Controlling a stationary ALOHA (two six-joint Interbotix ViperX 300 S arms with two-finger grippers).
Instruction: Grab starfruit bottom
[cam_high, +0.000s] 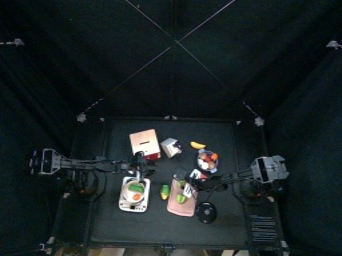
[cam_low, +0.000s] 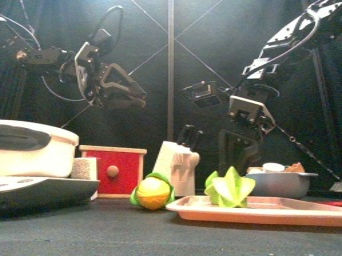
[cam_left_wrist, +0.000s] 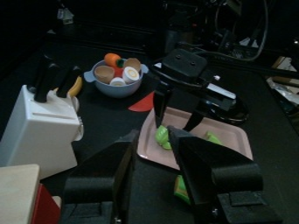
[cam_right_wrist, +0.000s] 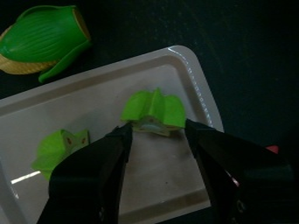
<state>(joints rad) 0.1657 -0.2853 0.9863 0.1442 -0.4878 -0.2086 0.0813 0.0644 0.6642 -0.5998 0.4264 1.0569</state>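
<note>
On the black desk (cam_low: 160, 232) a pink tray (cam_right_wrist: 70, 114) lies toward the front right, and two yellow-green starfruit pieces rest in it. The larger, ridged starfruit (cam_right_wrist: 156, 110) sits near the tray's middle; in the front view it stands up from the tray (cam_low: 261, 207) as a spiky green shape (cam_low: 230, 187). A smaller starfruit slice (cam_right_wrist: 61, 147) lies apart from it in the same tray.

The right hand (cam_right_wrist: 163, 140) hangs directly over the larger piece, its two black jaws spread apart on either side of it. Whether they touch the fruit cannot be told, but it sits between them. From the left wrist camera the right hand (cam_left_wrist: 184, 112) shows above the tray (cam_left_wrist: 233, 131).

The left hand (cam_left_wrist: 155, 188) is raised on the left side, jaws parted and empty.

Just beside the tray lies a green and yellow-orange toy fruit (cam_low: 154, 192). Behind stand a white knife block (cam_left_wrist: 41, 114), a red box (cam_low: 112, 168) and a bowl (cam_left_wrist: 117, 76) of small toys.
</note>
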